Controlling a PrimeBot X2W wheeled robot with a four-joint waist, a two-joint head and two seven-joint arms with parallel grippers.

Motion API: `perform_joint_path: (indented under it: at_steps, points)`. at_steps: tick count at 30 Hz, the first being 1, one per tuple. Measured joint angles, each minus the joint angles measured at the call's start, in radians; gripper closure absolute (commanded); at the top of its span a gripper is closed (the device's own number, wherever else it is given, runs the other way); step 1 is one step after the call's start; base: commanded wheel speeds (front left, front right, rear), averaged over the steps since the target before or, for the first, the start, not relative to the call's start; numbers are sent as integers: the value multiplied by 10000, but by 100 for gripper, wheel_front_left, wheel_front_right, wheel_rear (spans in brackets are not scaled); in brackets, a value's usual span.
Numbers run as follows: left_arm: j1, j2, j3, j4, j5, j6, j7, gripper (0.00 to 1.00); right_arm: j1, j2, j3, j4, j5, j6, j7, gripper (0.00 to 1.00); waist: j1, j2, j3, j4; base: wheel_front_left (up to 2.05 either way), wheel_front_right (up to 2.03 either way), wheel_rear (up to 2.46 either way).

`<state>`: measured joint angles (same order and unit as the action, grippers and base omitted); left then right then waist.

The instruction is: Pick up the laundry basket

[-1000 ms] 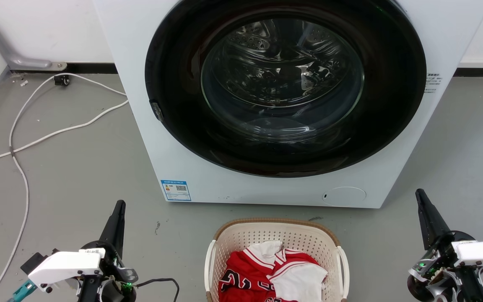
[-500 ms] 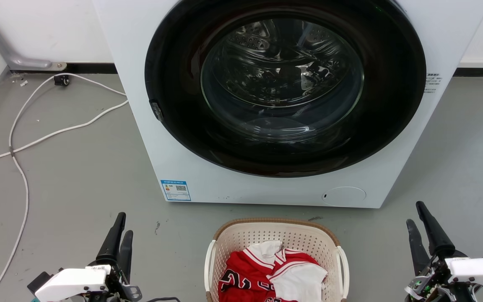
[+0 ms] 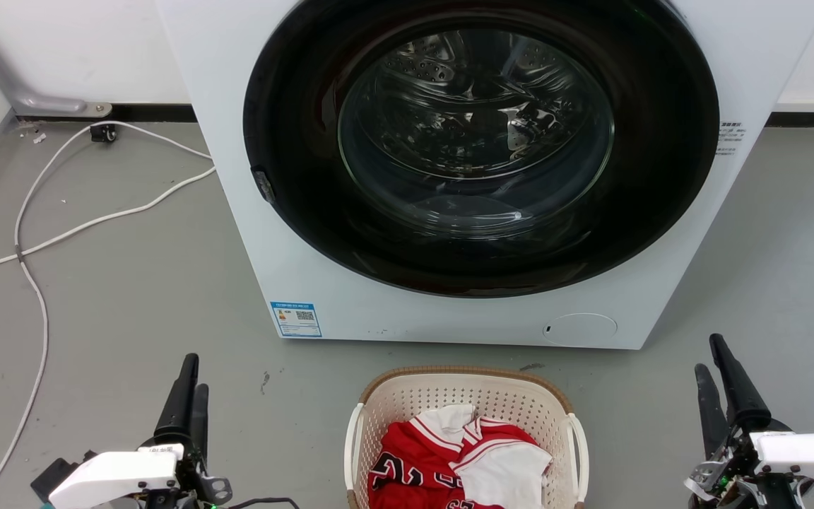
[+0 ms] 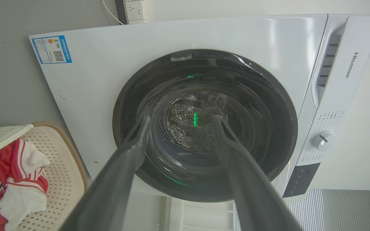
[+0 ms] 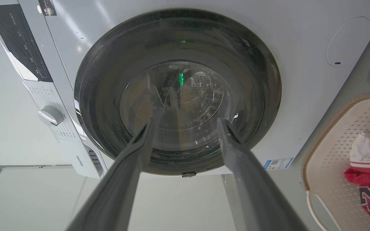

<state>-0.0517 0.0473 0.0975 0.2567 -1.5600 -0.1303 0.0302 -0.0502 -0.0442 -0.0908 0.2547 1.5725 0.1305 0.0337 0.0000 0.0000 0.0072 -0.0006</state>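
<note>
Basket [image 3: 463, 370] is sitting on the floor [image 3: 117, 283] just before the washer [image 3: 237, 212], carrying a red jersey [image 3: 435, 459], still ungrasped. Left gripper [image 3: 195, 372] and right gripper [image 3: 708, 353] are flanking it, clear of its handles [image 3: 349, 445], having sunk lower within the second. Both pairs of fingers are now standing apart, likely readying a two-sided grab.

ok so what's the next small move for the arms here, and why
Probably swing both arms a little further outward, away from the laundry basket. The left pincer and right pincer are open and sit well out to either side of the basket, touching nothing, while it rests on the floor.
</note>
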Motion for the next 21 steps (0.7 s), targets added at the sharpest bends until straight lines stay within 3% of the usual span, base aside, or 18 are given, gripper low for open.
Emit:
perform_joint_path:
  at_steps: [13, 21]
  points:
    - [20, 0, 474, 15, 1615, 86, -525, 0, -13, 0, -428, 25, -2105, 0, -527, 0, 0, 0, 18, 11, 0, 0, 0]
    - [19, 4, 834, -420, 2520, 249, -815, 0, -104, -2, -556, -610, -4397, 0, -813, 0, 0, 0, 80, 7, 0, 0, 0]
